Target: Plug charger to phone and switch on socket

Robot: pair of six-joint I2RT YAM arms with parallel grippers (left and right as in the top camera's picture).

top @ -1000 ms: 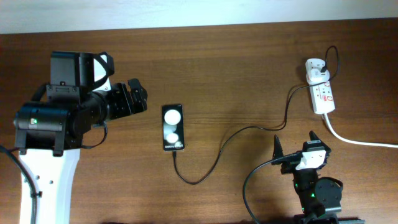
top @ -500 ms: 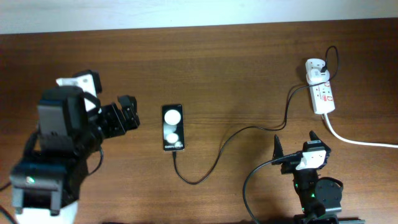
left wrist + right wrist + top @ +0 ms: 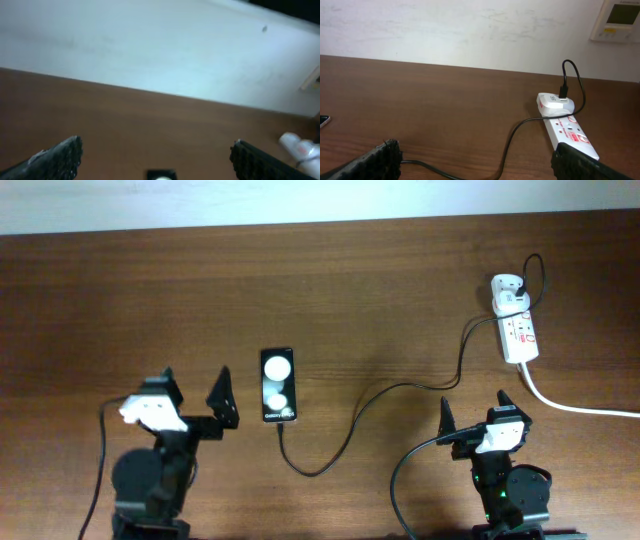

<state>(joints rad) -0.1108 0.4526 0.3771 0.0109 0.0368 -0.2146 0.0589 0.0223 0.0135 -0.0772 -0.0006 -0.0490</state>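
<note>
The black phone (image 3: 278, 384) lies face up at the table's middle, its top edge just showing in the left wrist view (image 3: 160, 175). The black charger cable (image 3: 345, 438) runs from the phone's near end in a loop to the white adapter block (image 3: 509, 292), which sits in the white socket strip (image 3: 519, 335) at the far right; the cable (image 3: 512, 137), the adapter (image 3: 555, 104) and the strip (image 3: 567, 131) also show in the right wrist view. My left gripper (image 3: 193, 398) is open and empty, left of the phone. My right gripper (image 3: 473, 412) is open and empty, near the front edge.
The strip's thick white cord (image 3: 575, 406) runs off the right edge. A pale wall (image 3: 470, 30) stands behind the table, with a wall panel (image 3: 619, 20) at the right.
The left arm has pulled back from beside the phone toward the front edge and turned its open gripper to face the far side. The right arm, phone and cable have not moved.
</note>
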